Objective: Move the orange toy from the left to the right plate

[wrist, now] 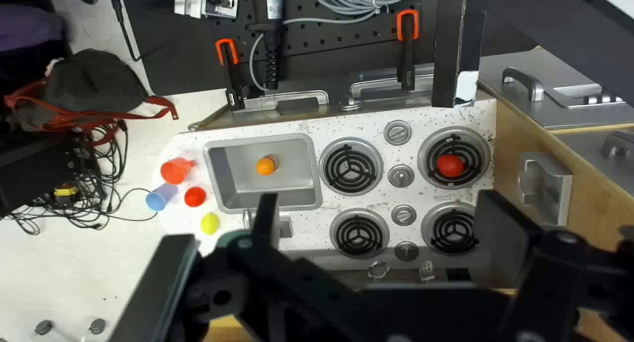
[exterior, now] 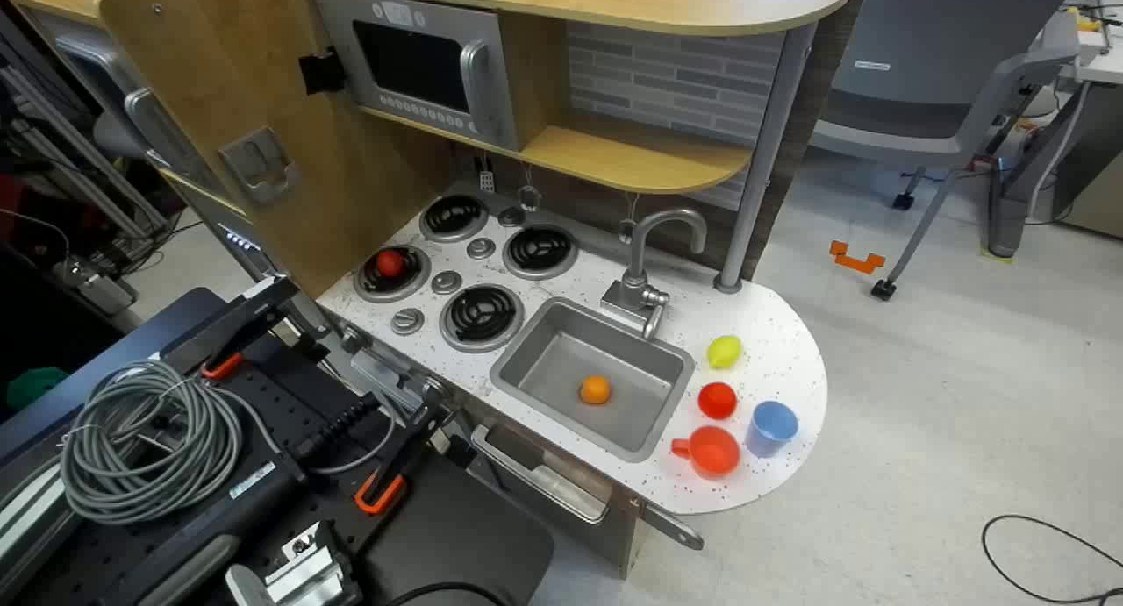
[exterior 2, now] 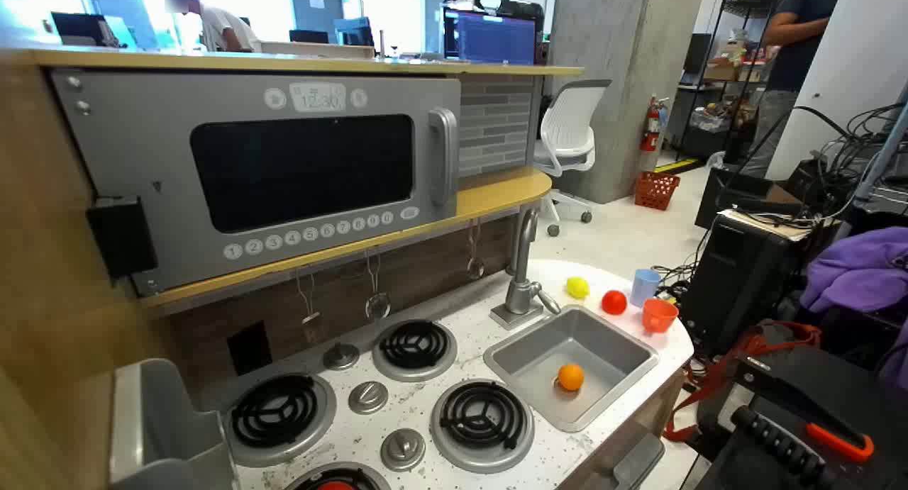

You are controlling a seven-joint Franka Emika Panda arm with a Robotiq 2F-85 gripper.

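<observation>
The orange toy, small, round and red-orange, lies on a burner disc beside the wooden side panel, in an exterior view. It also shows in the wrist view, and only its top shows at the bottom edge of an exterior view. A bare burner disc lies in the same row, nearer the sink, and shows in both exterior views. My gripper is open and empty, apart from the toy and high above the stove. It is not visible in either exterior view.
The sink holds a paler orange ball. The faucet, a yellow lemon, a red ball, an orange-red cup and a blue cup stand around it. The microwave and shelf overhang the back burners.
</observation>
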